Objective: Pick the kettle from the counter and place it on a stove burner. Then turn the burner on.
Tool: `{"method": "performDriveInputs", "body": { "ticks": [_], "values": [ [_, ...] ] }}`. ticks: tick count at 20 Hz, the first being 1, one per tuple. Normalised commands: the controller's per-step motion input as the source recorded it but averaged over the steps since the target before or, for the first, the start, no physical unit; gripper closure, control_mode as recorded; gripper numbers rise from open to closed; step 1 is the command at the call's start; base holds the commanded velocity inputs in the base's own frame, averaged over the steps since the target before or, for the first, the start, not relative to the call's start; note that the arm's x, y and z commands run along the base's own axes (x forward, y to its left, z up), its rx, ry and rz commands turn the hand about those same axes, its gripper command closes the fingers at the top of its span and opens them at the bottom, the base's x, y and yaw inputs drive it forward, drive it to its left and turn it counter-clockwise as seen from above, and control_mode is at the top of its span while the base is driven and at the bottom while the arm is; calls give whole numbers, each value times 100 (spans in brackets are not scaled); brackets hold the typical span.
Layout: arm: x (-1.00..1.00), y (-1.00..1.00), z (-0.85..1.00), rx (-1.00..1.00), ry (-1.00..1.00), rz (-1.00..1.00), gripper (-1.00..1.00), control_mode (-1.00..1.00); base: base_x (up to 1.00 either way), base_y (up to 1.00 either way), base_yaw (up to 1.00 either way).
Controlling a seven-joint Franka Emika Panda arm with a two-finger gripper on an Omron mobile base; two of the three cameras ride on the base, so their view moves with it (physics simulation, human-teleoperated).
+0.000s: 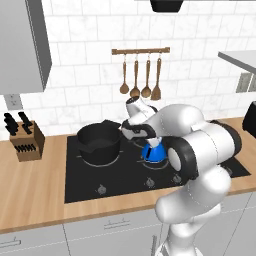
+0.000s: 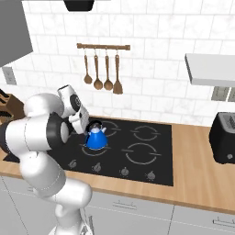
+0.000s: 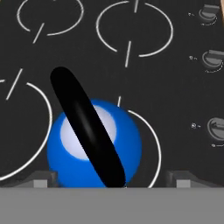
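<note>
Where it sits on the burner, the kettle looks bright blue, black-handled.

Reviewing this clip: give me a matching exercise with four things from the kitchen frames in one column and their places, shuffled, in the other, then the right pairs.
Things:
1. kettle
2. black pot
3. knife block
4. wooden spoons

Places:
A. hanging from a rail on the tiled wall
B. on a front burner ring of the cooktop, below the gripper
C. on the counter at the far left
D. on the cooktop's left side, beside the blue item

Pairs: 1-B, 2-D, 3-C, 4-A
</note>
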Motion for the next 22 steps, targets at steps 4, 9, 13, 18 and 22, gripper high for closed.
{"method": "performDriveInputs", "body": {
  "ticks": [4, 9, 13, 18, 22],
  "values": [
    [0, 16, 24, 0, -1, 10, -100, -100, 0, 0, 0],
    [-19, 20, 31, 0, -1, 12, -100, -100, 0, 0, 0],
    [-76, 3, 3, 0, 0, 13, -100, -100, 0, 0, 0],
    [-86, -8, -4, 0, 9, 14, -100, -100, 0, 0, 0],
    [-48, -14, 0, 3, 7, 34, -100, -100, 0, 0, 0]
  ]
}}
